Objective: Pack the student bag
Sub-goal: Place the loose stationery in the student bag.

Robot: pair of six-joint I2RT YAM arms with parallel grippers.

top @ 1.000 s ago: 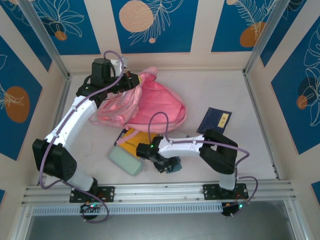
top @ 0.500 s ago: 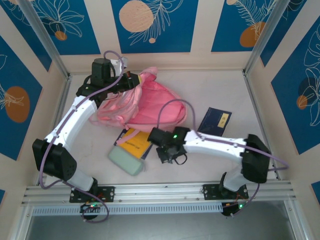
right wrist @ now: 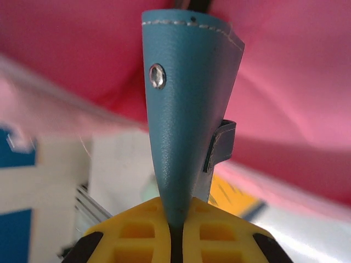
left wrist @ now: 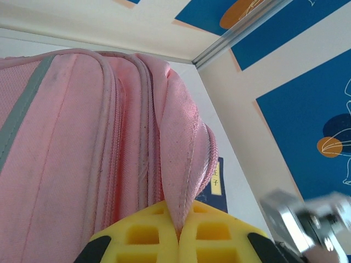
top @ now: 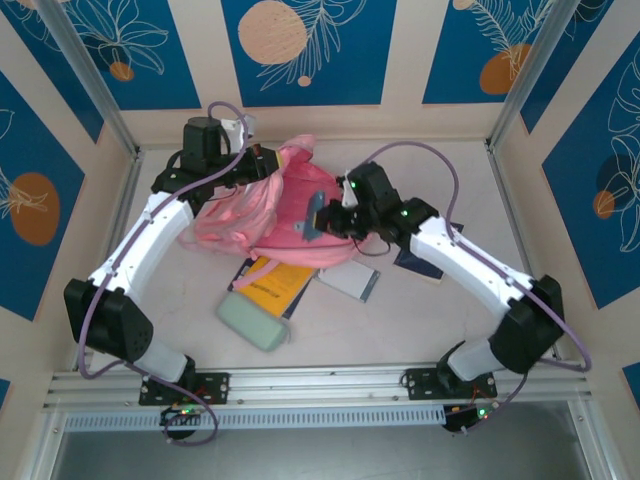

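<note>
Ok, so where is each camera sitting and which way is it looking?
Top external: high behind the arm bases, looking down on the table, both arms and the pink student bag.
Left wrist: on the left arm, looking past the left gripper, shut on the bag's fabric.
Right wrist: on the right arm, looking past the right gripper, shut on a teal case, bag behind.
Shared: all three see the bag.

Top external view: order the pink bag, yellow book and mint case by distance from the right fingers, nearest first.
1. Student bag, beneath the right fingers.
2. Yellow book, by the bag's near edge.
3. Mint case, farther left, toward the bases.
</note>
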